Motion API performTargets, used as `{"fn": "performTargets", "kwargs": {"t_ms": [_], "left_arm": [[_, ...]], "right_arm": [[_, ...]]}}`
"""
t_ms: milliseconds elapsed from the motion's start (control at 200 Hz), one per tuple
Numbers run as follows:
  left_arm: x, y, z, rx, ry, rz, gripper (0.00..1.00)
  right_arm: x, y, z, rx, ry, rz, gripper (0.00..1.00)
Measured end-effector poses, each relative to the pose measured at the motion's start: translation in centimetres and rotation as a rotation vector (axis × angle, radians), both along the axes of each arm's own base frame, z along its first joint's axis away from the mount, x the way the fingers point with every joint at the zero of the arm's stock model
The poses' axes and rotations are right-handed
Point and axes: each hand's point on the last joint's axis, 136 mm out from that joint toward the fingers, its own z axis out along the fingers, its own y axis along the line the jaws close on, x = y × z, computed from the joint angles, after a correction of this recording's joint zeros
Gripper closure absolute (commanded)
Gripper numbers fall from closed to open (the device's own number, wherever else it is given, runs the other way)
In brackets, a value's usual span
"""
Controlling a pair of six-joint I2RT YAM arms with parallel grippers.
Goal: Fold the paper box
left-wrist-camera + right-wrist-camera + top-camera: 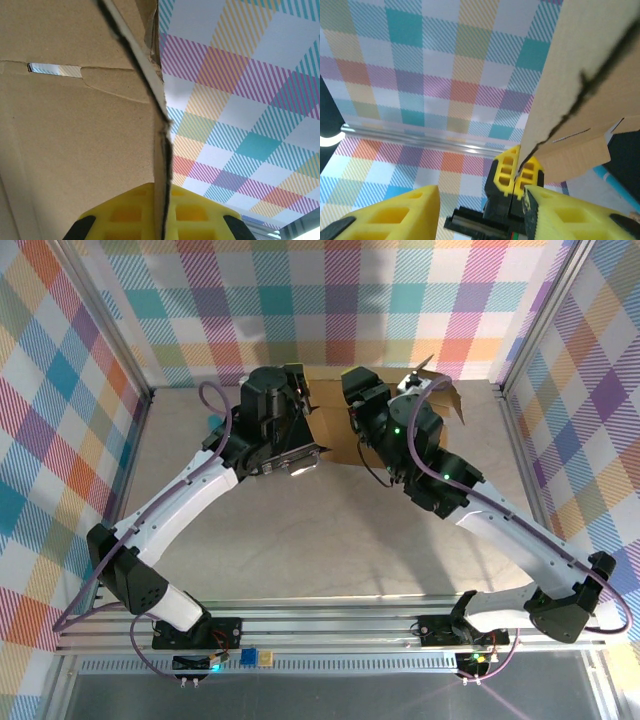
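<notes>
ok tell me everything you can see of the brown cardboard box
The plain brown corrugated cardboard box is a die-cut sheet, only partly folded, raised roughly upright between the two grippers. One panel shows a narrow cut slot, crease lines and ragged edges; a flap sticks out to the right. The left gripper is shut on its thin edge; the right gripper is open beside it.

One paper box (333, 435) (plain brown cardboard), one table (300, 570), and two arms: left arm (185, 502), right arm (520, 545).
</notes>
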Motion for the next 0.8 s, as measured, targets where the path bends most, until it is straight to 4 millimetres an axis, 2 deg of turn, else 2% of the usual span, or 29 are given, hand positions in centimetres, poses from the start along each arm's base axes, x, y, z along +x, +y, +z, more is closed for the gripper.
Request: {"fn": "performTargets", "kwargs": {"t_ms": [445, 500, 660, 800], "left_arm": [[0.2, 1.0, -0.4, 0.018, 0.0, 0.076, 1.0], [0.3, 1.1, -0.4, 0.02, -0.001, 0.085, 1.0], [0.3, 1.3, -0.9, 0.044, 0.003, 0.093, 1.0], [0.0, 0.6, -1.4, 0.064, 0.008, 0.073, 1.0]], "right_arm": [[3.1, 0.5, -0.5, 0.054, -0.025, -0.071, 0.62], [3.3, 0.5, -0.6, 0.063, -0.019, -0.073, 0.6], [3.2, 0.3, -1.2, 0.109, 0.013, -0.07, 0.47], [2.1, -0.6, -2.6, 0.13, 0.059, -0.064, 0.45]]}}
